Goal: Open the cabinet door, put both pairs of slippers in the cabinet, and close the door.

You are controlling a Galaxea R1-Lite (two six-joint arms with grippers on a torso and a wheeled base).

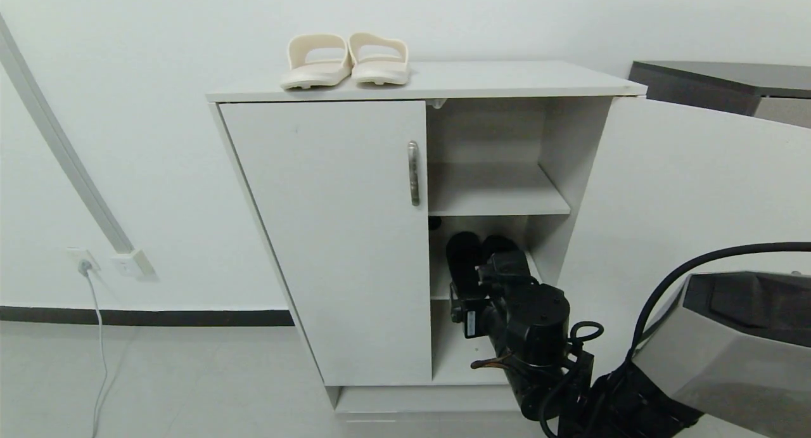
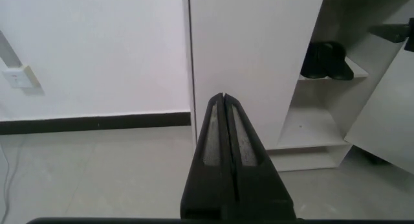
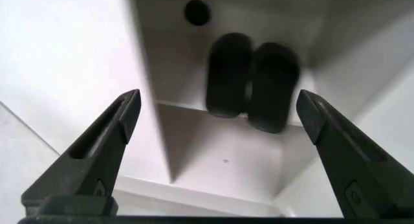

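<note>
Left gripper (image 2: 223,98): fingers pressed together, holding nothing. It is set back from the cabinet (image 1: 443,80), whose closed door (image 1: 329,235) lies ahead of it.

Beige pair (image 1: 345,61): outside, on the cabinet top at its front edge. The slippers lie side by side and touching, long axes front to back.

Black pair (image 3: 252,78): already inside on the lower shelf (image 3: 181,88), straight ahead of the right gripper (image 3: 218,98). That gripper is spread wide and empty, low at the opening.

Open door (image 1: 665,191): swung out, just to the right gripper's right.

Assessment: the beige pair lies well above and to the left of the right gripper, and I judge that arm the nearer. It must back clear of the opening and rise past the top's front edge. There is free room above the top, with the wall close behind the pair. The upper shelf (image 1: 494,191) is free.
</note>
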